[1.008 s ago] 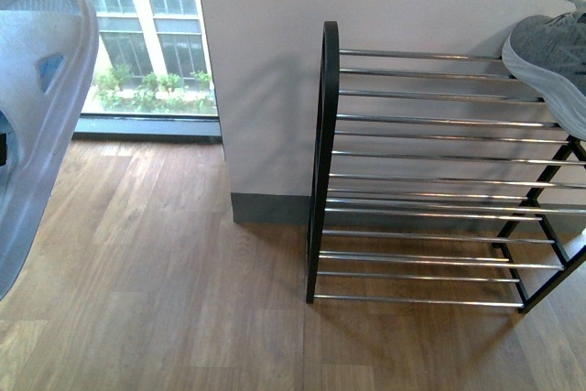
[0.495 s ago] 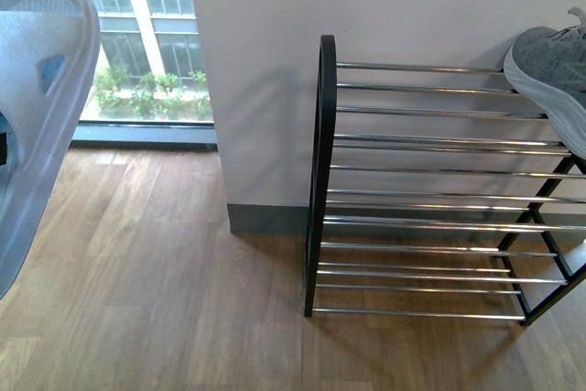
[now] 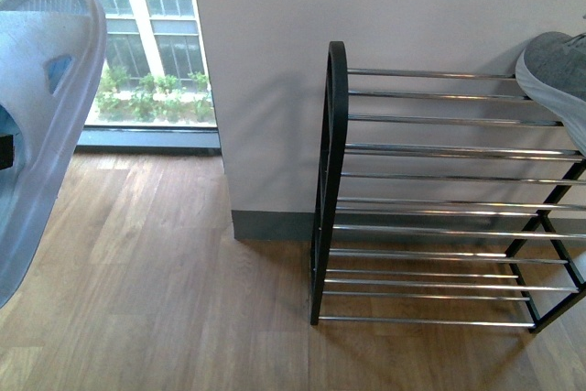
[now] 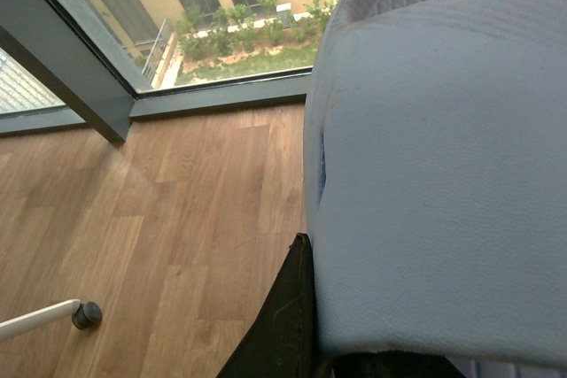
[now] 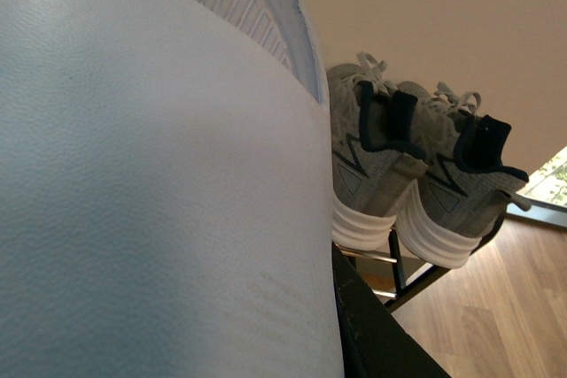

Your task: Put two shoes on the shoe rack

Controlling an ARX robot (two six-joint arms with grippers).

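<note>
The shoe rack stands against the white wall, a black frame with tiers of chrome rods. The toe of one grey shoe rests on its top tier at the right edge of the front view. In the right wrist view both shoes sit side by side on the top of the rack, heels towards the camera: one shoe and the other shoe. My right gripper is shut and empty. My left gripper is shut over the wood floor, holding nothing.
A pale blue padded part fills the left edge of the front view. A floor-to-ceiling window lies to the left of the wall. A white leg with a black foot stands on the wood floor.
The rack now shows lower and a little further right in the front view, and less of the shoe's toe is visible at the right edge. Neither shoe has shifted on the rack.
</note>
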